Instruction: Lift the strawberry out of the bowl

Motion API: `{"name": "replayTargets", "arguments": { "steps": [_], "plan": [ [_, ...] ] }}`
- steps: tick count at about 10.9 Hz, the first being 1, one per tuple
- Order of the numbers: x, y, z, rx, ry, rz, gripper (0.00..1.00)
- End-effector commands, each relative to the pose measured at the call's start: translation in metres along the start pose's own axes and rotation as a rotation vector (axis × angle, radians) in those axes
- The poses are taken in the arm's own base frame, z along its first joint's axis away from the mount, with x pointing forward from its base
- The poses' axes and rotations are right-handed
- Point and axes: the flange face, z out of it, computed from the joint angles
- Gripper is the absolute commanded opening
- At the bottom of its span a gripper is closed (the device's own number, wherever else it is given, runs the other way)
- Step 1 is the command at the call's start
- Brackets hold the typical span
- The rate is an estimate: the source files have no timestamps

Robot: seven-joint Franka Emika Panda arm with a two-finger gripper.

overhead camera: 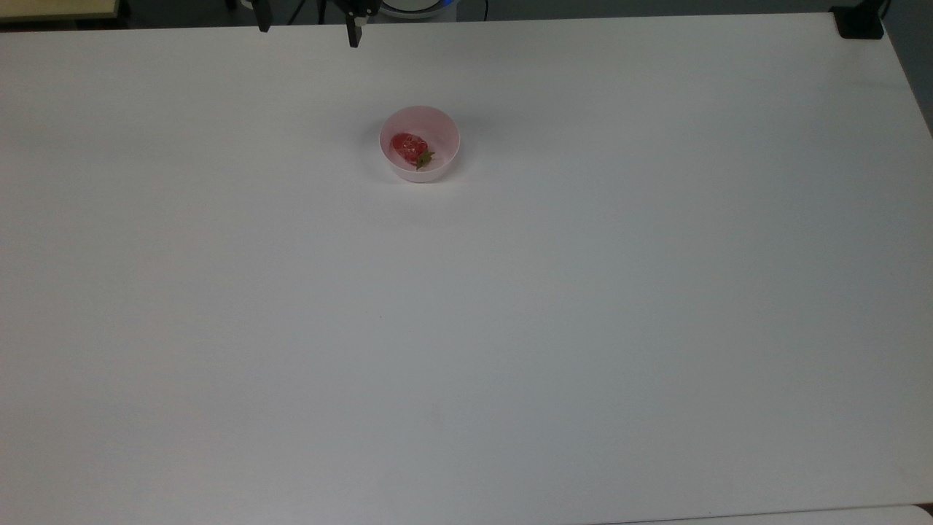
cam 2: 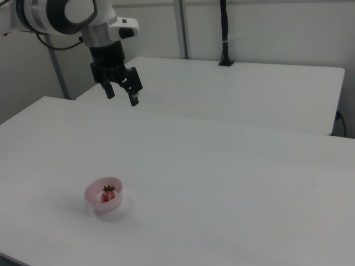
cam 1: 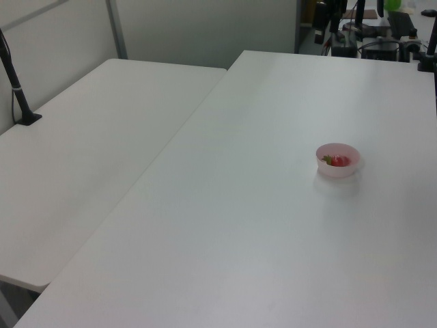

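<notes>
A small pale pink bowl stands on the white table, in its far half in the top view. Inside it lies a red strawberry with a green leafy cap. My gripper hangs open and empty, well above the table. In the top view it sits at the far edge, up and to the left of the bowl. In the right view it is high above the bowl and slightly to the right.
A second white table adjoins this one. A black post is clamped to it. A black clamp sits at the top view's upper right corner. Dark equipment stands beyond the far edge.
</notes>
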Motion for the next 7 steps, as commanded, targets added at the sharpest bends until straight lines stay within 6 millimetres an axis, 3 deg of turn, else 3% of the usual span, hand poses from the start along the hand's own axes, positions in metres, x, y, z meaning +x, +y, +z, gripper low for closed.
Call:
{"name": "replayTargets", "arguments": {
  "steps": [1, 3, 5, 6, 7],
  "plan": [
    [-0.006, 0.004, 0.041, -0.012, -0.11, -0.405, 1.0],
    [-0.015, 0.002, 0.081, -0.063, -0.195, -0.455, 1.0],
    [-0.032, -0.023, 0.129, -0.066, -0.265, -0.517, 1.0],
    [-0.042, -0.027, 0.152, -0.062, -0.296, -0.531, 0.96],
    [-0.049, -0.045, 0.165, -0.062, -0.304, -0.566, 0.91]
  ]
}}
